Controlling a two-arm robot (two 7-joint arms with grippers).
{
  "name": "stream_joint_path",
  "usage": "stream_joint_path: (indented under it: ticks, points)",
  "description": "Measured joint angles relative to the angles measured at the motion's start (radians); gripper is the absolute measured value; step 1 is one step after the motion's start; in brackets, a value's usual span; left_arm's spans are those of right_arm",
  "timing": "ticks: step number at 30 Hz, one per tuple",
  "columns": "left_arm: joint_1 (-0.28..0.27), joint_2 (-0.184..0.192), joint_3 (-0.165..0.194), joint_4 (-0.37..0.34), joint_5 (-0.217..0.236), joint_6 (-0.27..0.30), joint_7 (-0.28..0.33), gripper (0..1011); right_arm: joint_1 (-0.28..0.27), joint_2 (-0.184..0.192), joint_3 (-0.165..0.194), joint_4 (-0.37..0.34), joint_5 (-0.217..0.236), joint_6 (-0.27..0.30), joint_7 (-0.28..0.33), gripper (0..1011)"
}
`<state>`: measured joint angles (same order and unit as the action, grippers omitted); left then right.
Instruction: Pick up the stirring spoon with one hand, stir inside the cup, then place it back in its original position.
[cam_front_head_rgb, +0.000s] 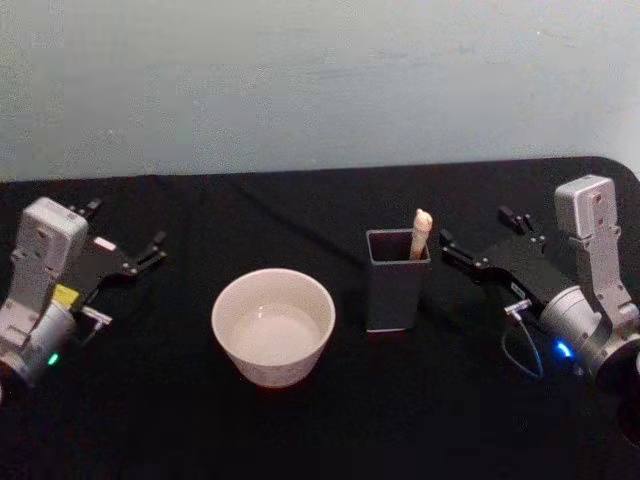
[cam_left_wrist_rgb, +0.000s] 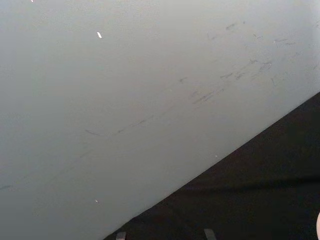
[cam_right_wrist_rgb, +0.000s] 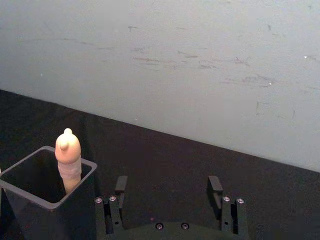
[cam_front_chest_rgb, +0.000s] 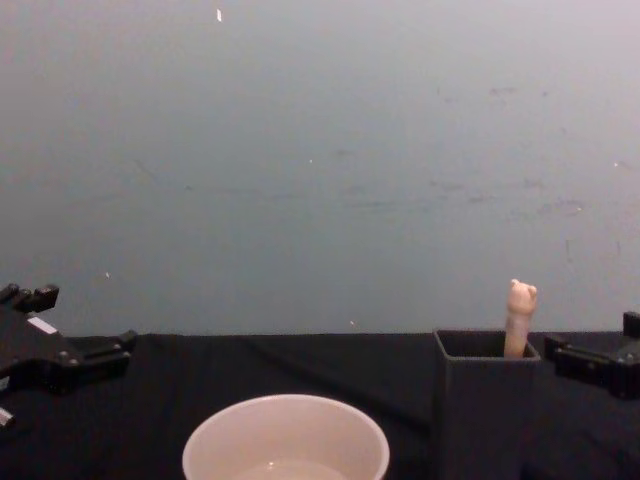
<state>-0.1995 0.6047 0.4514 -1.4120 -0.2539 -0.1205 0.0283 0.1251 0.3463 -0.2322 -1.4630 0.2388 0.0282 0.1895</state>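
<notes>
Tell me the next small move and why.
Probably move the right end effector left and up over the spoon. The spoon stands upright in the holder, untouched, and this open, empty end effector sits just beside it, nearer than the left end effector.

I see a dark grey square holder (cam_front_head_rgb: 397, 283) standing upright on the black table (cam_front_head_rgb: 300, 430), roughly mid-table and a little to the right. From the chest camera the holder (cam_front_chest_rgb: 484, 410) is open-topped with straight walls. Behind the table runs a pale grey-green wall (cam_front_chest_rgb: 320, 170), scuffed with faint dark marks in the right wrist view (cam_right_wrist_rgb: 200, 65).
</notes>
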Motion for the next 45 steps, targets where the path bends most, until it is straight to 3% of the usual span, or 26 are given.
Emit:
stream_joint_path:
  ticks: [45]
  points:
    - [0.000,0.000,0.000,0.000,0.000,0.000,0.000,1001,0.000,0.000,0.001,-0.002,0.003,-0.002,0.000,1002]
